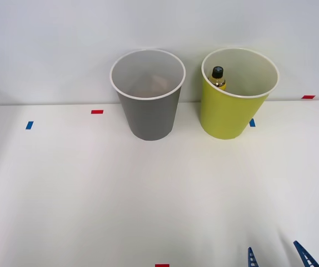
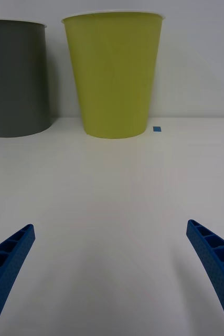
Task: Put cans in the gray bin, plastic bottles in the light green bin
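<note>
Nearest to you, at the table's near edge on your right side, sits your right gripper (image 1: 278, 255), its two blue ribbed fingers (image 2: 7, 265) spread wide apart with nothing between them. From the wrist camera you see only bare white tabletop (image 1: 148, 194) in the gap, and the fingers point straight toward the far bins.

Just ahead of you, a small red tape mark (image 1: 162, 265) lies at the near edge of the table, left of the gripper. The wide middle stretch of the white table holds nothing.

Farther back you meet the two bins, standing upright side by side near the wall, close together but not touching. The round tapered yellow-green plastic bin with the white rim (image 1: 229, 114) is the one on your right, more or less in line with your gripper. Inside it you can see the small yellow plastic bottle with the black screw cap (image 1: 218, 78), leaning upright against the inner wall on the bin's left side, its cap below the rim. To its left stands the round tapered dark gray plastic bin with the white rim (image 1: 150, 117); something brownish shows faintly at its bottom, too dim for you to tell what.

A small blue tape square (image 2: 157, 128) lies on the table just right of the green bin's base. Another red mark (image 1: 96, 112) and a blue one (image 1: 29, 125) lie left of the gray bin, and a red mark (image 1: 308, 97) sits at the far right, by the white wall.
</note>
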